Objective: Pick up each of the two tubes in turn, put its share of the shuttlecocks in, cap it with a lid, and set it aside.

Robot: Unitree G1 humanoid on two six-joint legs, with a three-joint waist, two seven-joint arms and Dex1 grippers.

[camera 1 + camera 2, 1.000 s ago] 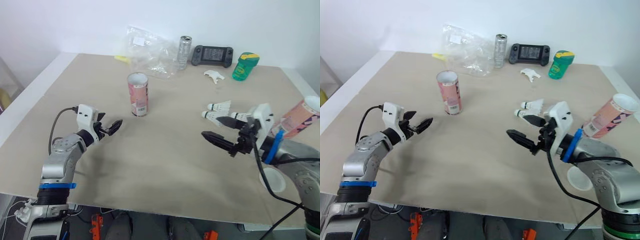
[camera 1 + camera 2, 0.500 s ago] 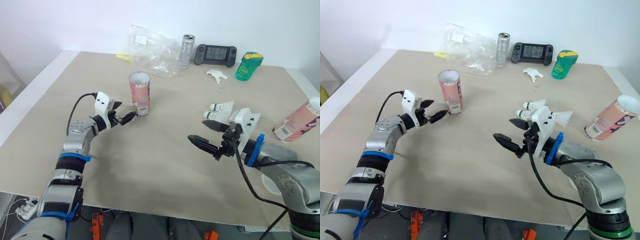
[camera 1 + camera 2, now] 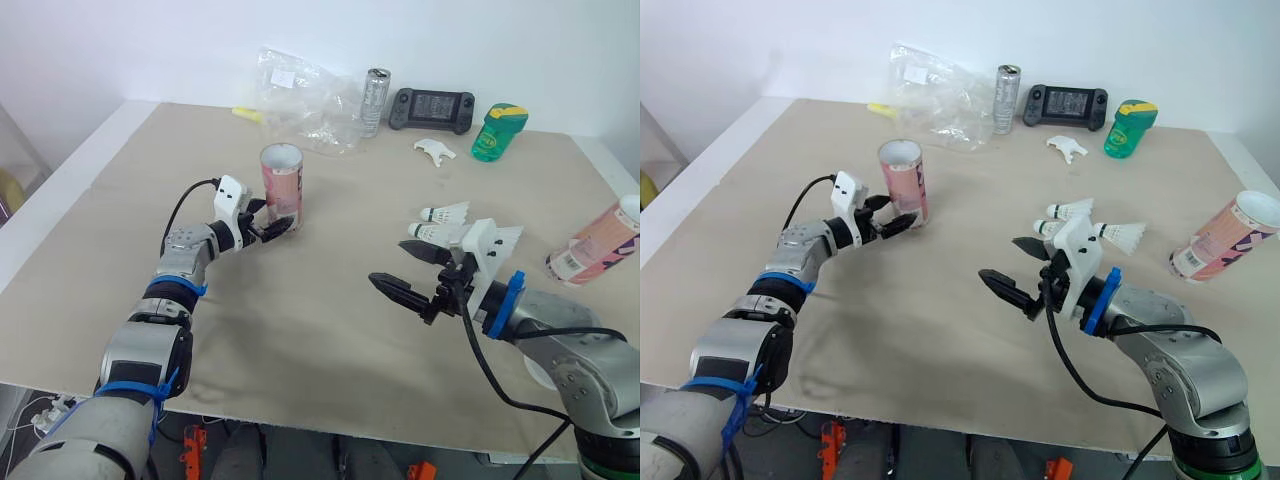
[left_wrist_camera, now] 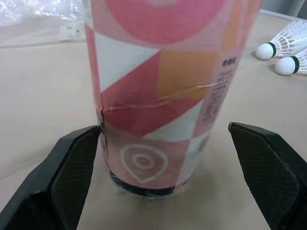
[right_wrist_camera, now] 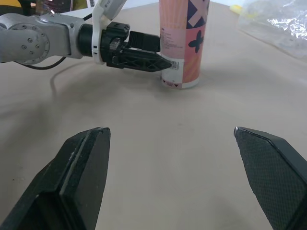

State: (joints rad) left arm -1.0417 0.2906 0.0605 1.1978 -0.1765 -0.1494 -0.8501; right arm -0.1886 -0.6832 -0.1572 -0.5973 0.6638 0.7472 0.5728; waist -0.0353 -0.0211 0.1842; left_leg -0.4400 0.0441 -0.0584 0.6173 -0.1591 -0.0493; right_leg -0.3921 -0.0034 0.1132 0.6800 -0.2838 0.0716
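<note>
— Left fingers [image 4: 72,177], status?
— Spread open either side of the upright tube's [image 3: 281,185] base, left of centre on the desk [image 3: 300,330]; not clamped.
— Right fingers [image 5: 86,177]?
— Wide open, holding nothing, just near-side of the shuttlecocks [image 3: 440,215]. The second tube [image 3: 600,240] stands at the desk's right edge.

Pink patterned tube [image 3: 281,190] stands upright, top open, left of table centre. Second tube [image 3: 598,242] stands upright near the right edge. White shuttlecocks [image 3: 445,213] lie between them, corks pointing left.
</note>
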